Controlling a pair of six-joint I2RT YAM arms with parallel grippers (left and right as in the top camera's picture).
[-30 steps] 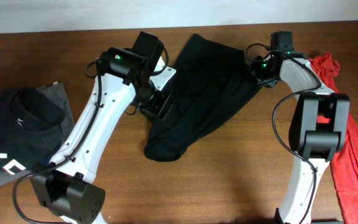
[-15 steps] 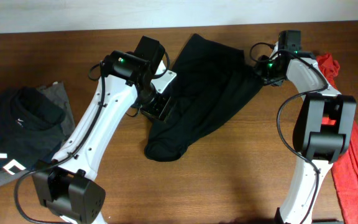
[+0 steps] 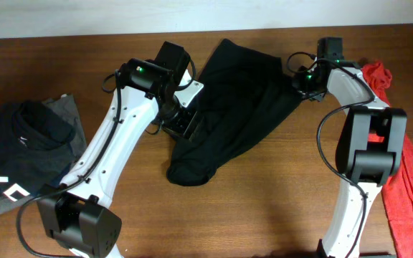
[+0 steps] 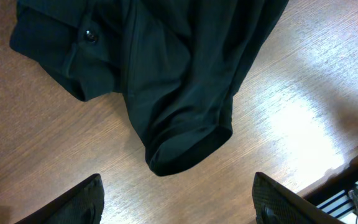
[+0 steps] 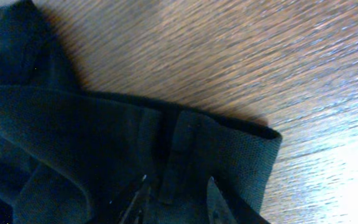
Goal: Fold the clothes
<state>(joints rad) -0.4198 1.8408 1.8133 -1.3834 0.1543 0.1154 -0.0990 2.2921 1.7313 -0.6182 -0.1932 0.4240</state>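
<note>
On the table [image 3: 278,208], the black garment [image 3: 228,107] lies rumpled between our two arms, one narrow end trailing toward the front edge. Our right gripper [image 5: 176,202] is down at the garment's right-hand corner, fingertips close together on either side of a stitched hem; we cannot tell whether they have bitten into the cloth. Our left gripper [image 4: 182,199] hovers above the opposite side, fingers spread wide and holding nothing. We judge this the opening step: taking corners to spread the piece flat before any fold. Next, the left needs an edge to pinch, then both must draw apart. A dark pile [image 3: 20,143] waits at the left, a red garment [image 3: 407,179] at the right
</note>
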